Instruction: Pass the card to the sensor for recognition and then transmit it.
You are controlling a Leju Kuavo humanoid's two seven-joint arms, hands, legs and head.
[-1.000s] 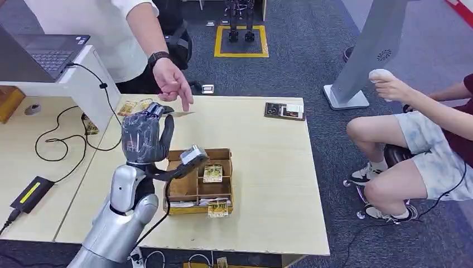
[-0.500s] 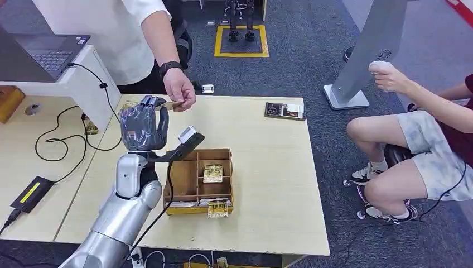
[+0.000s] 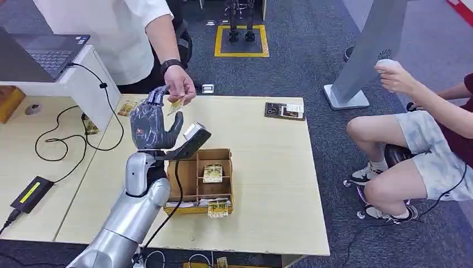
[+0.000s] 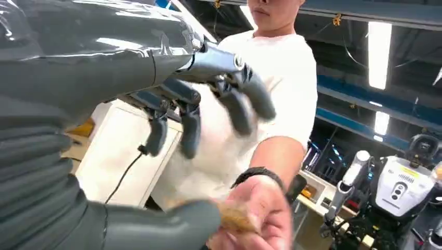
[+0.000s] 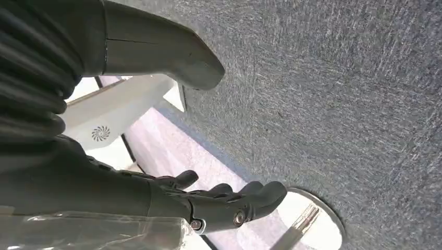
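Left hand raised over tabletop, fingers spread, card pinched by person's hand; right hand open, empty.

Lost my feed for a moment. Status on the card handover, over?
Left hand raised, fingers spread. Card pinched in the person's hand, at the left hand's fingertips. Right hand hanging open over carpet. Nothing in the way.
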